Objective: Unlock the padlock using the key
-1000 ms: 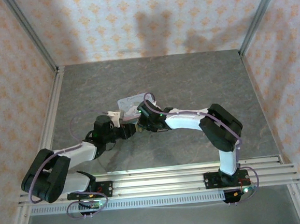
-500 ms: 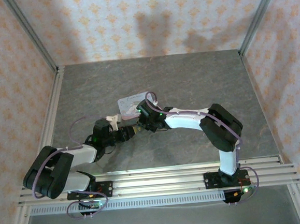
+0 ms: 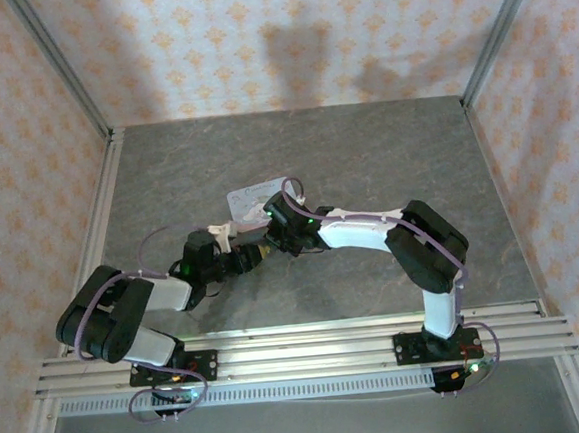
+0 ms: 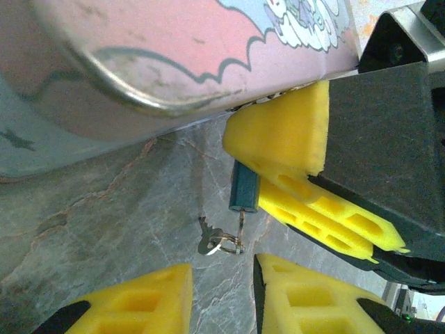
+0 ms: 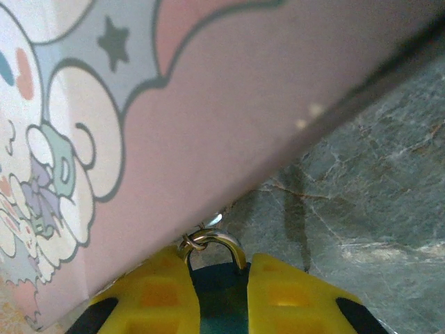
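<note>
**Right gripper (image 5: 219, 266) clamped on padlock (image 5: 219, 296); left gripper (image 4: 222, 280) open just short of key (image 4: 206, 241)**

On the left wrist camera, the left gripper's two yellow fingers (image 4: 142, 300) stand apart, holding nothing, with bare table (image 4: 104, 223) showing in the gap. The key lies just ahead of that gap, close to the fingertips. It is small and silvery and sits on a little ring (image 4: 227, 245). Neither finger touches it. I cannot tell whether it rests on the table or hangs clear of it.

A thin metal stem (image 4: 241, 224) runs from the ring to the near end of the padlock, which sits a little farther ahead and slightly right of the gap. The right gripper reaches in from the right, and its yellow fingers are pressed against both sides of the blue body.

On the right wrist camera, the padlock is wedged between that gripper's fingers and fills the space between them. Its shackle (image 5: 221, 242) pokes out past the fingertips. The shackle reaches the lower edge of the tin (image 5: 139, 139), which lies directly ahead and spreads left. I cannot tell whether the two touch. To the right of the fingers the table is grey stone.

From above, the grippers meet tip to tip near the middle of the table. The tin is just beyond them on the far side.
</note>
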You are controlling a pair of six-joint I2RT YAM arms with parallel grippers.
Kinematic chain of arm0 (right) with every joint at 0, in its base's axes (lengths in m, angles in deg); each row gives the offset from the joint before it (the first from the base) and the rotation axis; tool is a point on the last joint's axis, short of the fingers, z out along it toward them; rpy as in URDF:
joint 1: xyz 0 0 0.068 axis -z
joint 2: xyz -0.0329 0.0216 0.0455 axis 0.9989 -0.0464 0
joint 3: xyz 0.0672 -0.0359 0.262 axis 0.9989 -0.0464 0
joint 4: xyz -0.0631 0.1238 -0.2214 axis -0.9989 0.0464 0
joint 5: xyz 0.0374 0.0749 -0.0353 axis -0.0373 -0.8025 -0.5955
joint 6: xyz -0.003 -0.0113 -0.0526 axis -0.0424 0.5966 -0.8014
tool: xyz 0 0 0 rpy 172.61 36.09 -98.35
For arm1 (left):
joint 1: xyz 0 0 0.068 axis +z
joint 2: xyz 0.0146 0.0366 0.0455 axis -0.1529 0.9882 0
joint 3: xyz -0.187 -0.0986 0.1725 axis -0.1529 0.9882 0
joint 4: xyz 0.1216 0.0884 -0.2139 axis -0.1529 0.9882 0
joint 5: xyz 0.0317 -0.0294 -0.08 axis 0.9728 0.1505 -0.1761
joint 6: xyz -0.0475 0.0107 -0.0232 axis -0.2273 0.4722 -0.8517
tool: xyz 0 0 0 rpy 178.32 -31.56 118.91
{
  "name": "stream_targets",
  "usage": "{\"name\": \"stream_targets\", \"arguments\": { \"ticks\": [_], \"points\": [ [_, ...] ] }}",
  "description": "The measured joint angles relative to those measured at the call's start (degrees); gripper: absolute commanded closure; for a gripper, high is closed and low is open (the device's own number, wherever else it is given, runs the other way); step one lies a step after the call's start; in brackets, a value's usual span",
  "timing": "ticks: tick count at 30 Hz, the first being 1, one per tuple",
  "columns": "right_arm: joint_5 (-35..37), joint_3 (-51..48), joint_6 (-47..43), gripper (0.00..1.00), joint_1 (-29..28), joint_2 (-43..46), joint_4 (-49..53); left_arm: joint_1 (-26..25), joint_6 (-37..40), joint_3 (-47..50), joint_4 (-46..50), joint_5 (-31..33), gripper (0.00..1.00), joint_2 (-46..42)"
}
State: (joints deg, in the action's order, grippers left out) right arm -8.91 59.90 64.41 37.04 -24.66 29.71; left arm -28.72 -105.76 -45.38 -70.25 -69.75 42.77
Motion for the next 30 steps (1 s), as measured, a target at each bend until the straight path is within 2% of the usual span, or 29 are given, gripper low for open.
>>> {"name": "stream_targets", "arguments": {
  "ticks": [8,12,14,30],
  "points": [
    [-0.42,0.0,0.44,1.0,0.0,0.0,-0.33,-0.72,0.0,-1.27,-1.31,0.02,0.8,2.4],
    [-0.44,0.0,0.46,1.0,0.0,0.0,-0.31,-1.16,-0.07,-1.73,-2.91,-0.02,0.96,4.24],
    [-0.35,0.0,0.48,1.0,0.11,0.0,-0.22,-1.46,-0.28,-1.73,-3.69,-0.13,1.0,4.76],
    [-0.37,-1.27,3.43,1.0,0.22,0.0,-4.31,-1.46,-0.42,-1.95,-1.81,3.58,1.0,2.16]
  ]
}}
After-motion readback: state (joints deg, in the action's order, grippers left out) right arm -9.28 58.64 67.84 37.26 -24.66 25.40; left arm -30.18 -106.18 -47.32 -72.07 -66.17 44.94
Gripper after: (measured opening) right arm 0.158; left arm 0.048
